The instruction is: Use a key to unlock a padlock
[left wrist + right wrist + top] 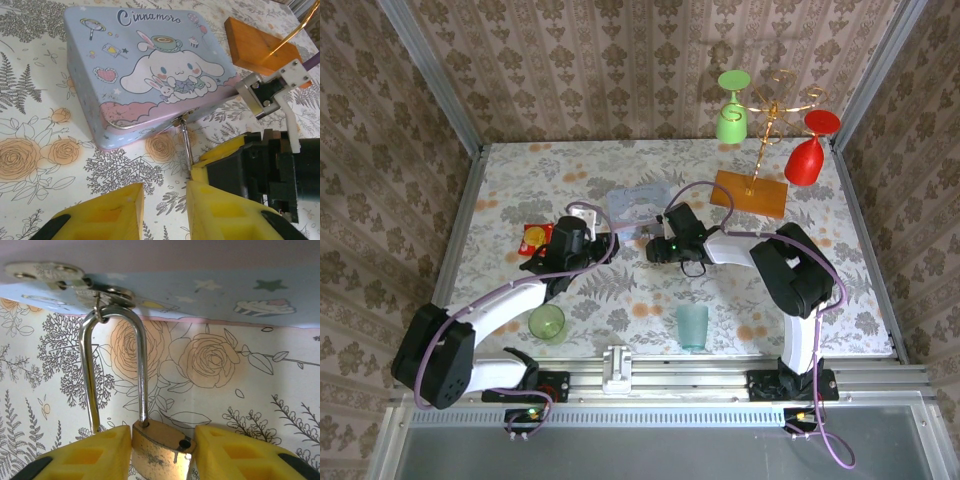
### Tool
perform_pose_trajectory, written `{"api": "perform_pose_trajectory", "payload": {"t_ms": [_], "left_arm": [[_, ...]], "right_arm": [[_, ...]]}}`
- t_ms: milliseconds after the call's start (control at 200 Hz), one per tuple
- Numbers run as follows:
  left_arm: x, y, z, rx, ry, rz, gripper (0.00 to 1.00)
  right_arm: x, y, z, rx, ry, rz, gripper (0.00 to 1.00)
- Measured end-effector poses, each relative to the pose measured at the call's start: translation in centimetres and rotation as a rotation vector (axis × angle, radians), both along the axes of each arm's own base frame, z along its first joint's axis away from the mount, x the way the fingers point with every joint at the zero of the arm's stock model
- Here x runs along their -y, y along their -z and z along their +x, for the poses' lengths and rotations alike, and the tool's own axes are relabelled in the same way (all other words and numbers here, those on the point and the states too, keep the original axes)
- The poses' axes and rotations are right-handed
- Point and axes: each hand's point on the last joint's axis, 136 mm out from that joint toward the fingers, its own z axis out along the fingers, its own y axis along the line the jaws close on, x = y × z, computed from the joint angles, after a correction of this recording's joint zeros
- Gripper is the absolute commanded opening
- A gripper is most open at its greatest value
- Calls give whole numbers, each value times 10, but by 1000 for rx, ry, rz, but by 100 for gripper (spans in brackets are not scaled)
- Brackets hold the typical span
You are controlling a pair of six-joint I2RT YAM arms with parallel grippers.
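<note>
Clamping my right gripper [160, 436] on padlock [157, 454] body to steady it; shackle [141, 365] hooked through tin [225, 297] hasp [112, 291] at 12 o'clock. Fingers of my left gripper [165, 192] apart, empty-looking, parked at padlock's 9 o'clock. One shackle leg looks free of body.

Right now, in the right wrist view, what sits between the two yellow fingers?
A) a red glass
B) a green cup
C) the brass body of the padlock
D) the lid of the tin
C: the brass body of the padlock sits in the right gripper, flanked closely on both sides, and its silvery shackle hangs from the clasp of the blue tin.
</note>
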Motion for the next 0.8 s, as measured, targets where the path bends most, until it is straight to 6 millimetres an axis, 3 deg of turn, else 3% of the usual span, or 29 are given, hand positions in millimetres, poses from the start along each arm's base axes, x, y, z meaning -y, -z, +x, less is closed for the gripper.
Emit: {"api": "perform_pose_trajectory", "payload": {"t_ms": [115,190,400,665,800], "left_arm": [[-1,4,1,-10,-1,-4,28],[-1,6,2,-16,-2,-7,28],[1,6,4,-17,1,-20,28],[3,14,6,-29,1,-13,27],[4,12,9,-30,7,4,27]], "right_arm": [[0,0,2,-3,-3,16,37],[-1,-1,3,-1,-4,22,31],[-4,0,10,0,-13,63,31],[-7,-3,16,24,4,111,18],[-8,-3,17,34,25,146,16]]}}
